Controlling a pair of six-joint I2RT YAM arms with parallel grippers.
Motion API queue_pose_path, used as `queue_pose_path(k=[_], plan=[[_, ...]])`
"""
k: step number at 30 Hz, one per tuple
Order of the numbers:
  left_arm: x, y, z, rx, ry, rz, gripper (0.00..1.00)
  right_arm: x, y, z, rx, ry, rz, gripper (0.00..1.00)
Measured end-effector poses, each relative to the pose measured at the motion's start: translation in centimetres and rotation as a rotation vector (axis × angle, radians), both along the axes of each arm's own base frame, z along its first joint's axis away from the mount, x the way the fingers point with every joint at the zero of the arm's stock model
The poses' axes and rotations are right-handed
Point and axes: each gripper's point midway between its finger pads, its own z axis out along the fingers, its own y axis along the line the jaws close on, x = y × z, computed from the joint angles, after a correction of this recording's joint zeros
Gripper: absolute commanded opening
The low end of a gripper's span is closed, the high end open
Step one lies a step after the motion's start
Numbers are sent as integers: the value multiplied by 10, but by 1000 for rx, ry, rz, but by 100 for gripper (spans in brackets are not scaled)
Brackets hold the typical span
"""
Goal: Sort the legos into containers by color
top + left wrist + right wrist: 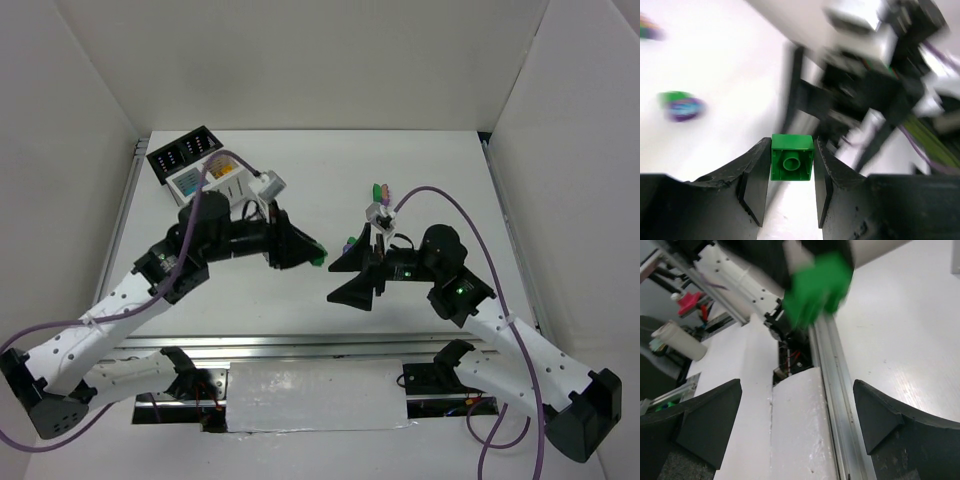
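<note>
**Green brick gripped by left claw at mid-table; right claw spread wide, empty**

A white table [430, 170] is seen from above, boxed in by plain white wall panels [300, 60] at 9, 12 and 3 o'clock. The surface is smooth and faintly glossy, and fine scuffs are picked up in the right wrist view. An aluminium rail [300, 345] is laid along the 6 o'clock edge. A white padded strip [315, 395] is set just outside it, between the arm bases. Past that edge, blurred clutter is caught by the right wrist camera: a red part [690, 302] and a white cylinder [680, 340].

The containers [195, 165] are placed at about 10 o'clock, near the back-left corner, and are turned at an angle. The black pair [185, 152] is at the far end. The white pair [205, 185] is joined to it on the near side and partly crossed by a purple cable [228, 153]. A bit of orange-yellow is glimpsed in the white pair, too small to identify.

The left gripper [312, 256] is held near the table centre and is clamped on a green brick [319, 259]. In the left wrist view the brick is pinched on two opposite sides, its hollow underside turned to the camera.

The right gripper [338, 281] is positioned close by at about 4 o'clock of the brick, its jaws spread wide with nothing between them.

A green and pink cluster [381, 190] is left at about 1 o'clock of centre. A purple-and-green piece [348, 243] is lying just beside the right gripper at 12 o'clock.
</note>
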Motion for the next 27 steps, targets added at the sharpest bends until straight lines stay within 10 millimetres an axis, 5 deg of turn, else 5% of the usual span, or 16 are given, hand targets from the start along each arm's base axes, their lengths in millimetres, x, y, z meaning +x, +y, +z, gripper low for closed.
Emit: queue_pose_path(k=[4,9,12,17,22,27], plan=[[71,54,24,59,-30,342,0,9,-5,-12,-36,4,-80,100],[162,174,42,172,-29,966,0,9,-15,-17,-45,-15,-141,100],[202,248,37,219,17,1278,0,8,-18,-13,-34,-32,-156,100],[255,360,-9,323,129,1692,0,9,-20,-16,-34,-33,-173,100],[318,407,-50,400,140,1845,0,7,-20,-27,-45,-11,-168,100],[350,416,-77,447,97,1860,0,6,-20,-27,-44,-6,-161,100]])
